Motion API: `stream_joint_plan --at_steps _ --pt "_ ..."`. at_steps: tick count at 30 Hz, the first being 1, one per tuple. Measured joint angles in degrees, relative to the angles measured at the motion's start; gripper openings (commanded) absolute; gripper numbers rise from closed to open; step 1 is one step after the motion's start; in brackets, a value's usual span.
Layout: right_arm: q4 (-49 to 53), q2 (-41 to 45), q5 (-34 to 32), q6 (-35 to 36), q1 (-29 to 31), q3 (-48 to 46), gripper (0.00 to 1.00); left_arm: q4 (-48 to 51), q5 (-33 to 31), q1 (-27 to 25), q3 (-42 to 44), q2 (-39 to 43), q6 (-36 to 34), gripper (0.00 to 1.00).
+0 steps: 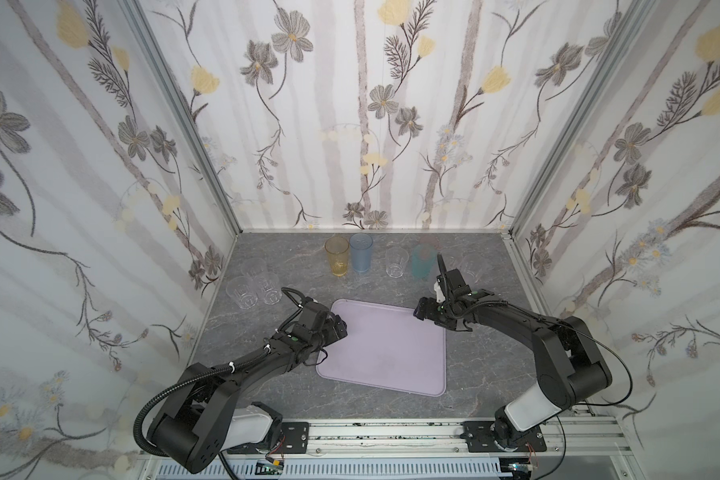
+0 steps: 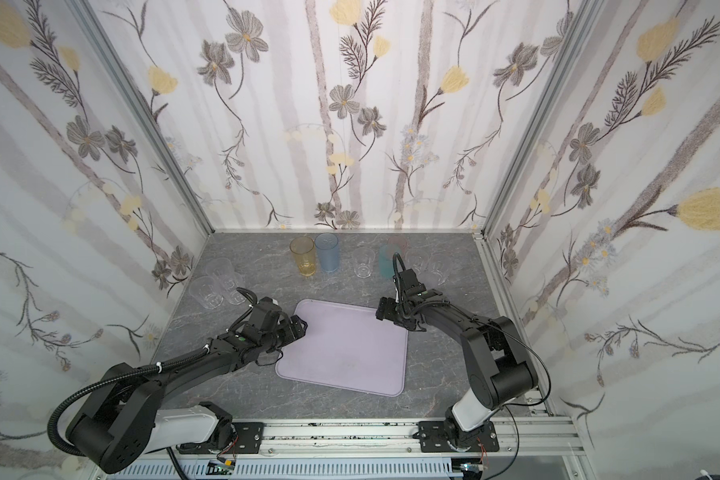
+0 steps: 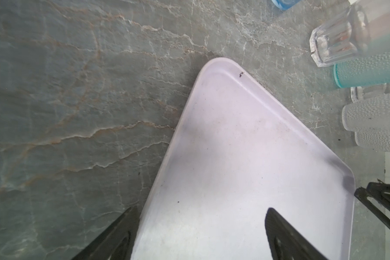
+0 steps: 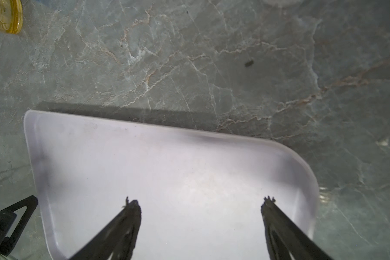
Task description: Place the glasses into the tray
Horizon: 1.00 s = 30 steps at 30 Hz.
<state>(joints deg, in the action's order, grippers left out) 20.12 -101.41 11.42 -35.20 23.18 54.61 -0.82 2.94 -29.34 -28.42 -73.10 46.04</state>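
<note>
Left pincer [image 3: 202, 210] and right pincer [image 4: 200, 201] gape wide, empty, above the bare tray [image 1: 385, 357]; nothing is placed yet, so next comes reaching the glasses [image 1: 336, 257] beyond.

Both arms reach inward, elbows bent, forearms low; left hand [image 1: 341, 326] empty, jaws parted wide; right hand [image 1: 419, 310] likewise parted, empty; hands face each other, well apart.
</note>
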Motion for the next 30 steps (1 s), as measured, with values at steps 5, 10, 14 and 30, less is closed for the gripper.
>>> stream_joint_plan --at_steps 5,10,14,30 --pt "0.9 -2.2 -0.7 1.3 0.0 4.3 0.84 0.3 -0.6 -0.1 0.3 0.5 0.9 0.91" --pt "4.4 2.7 -4.9 2.7 -0.1 1.7 0.88 2.4 -1.4 2.4 -1.6 2.2 -1.1 0.94" --pt "8.3 7.9 -8.4 2.8 -1.1 -3.8 0.88 2.7 -1.4 4.5 -4.3 -2.0 -4.2 0.93" --pt "2.5 -0.5 3.8 2.5 -1.9 1.2 0.8 -1.7 1.9 2.5 -3.1 -7.5 -6.0 0.93"
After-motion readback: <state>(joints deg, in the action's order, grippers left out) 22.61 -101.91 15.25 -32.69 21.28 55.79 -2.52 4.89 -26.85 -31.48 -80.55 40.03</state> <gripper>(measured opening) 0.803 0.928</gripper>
